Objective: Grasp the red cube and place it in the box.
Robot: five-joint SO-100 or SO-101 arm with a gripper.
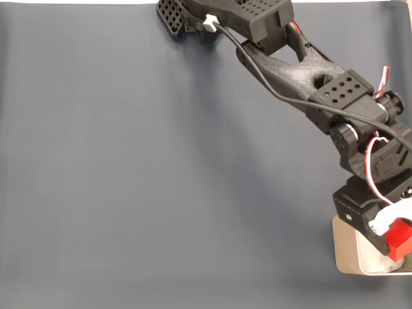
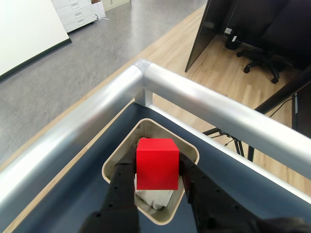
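Note:
A small bright red cube [image 2: 156, 163] is clamped between my gripper's [image 2: 156, 171] two black fingers and hangs above the box [image 2: 116, 158]. The box is a beige-grey tin with rounded corners and white lining, lying near the table's corner. In the fixed view the red cube [image 1: 400, 238] is at the lower right, held by the gripper [image 1: 394, 237] over the box [image 1: 346, 248], whose right part runs out of the picture. The arm reaches down from the top of that view.
A silver metal rail [image 2: 204, 104] frames the table's corner just beyond the box. Dark blue-grey mat [image 1: 161, 180] covers the table, spreading wide to the left of the arm. Past the rail lie floor, a desk and an office chair [image 2: 260, 56].

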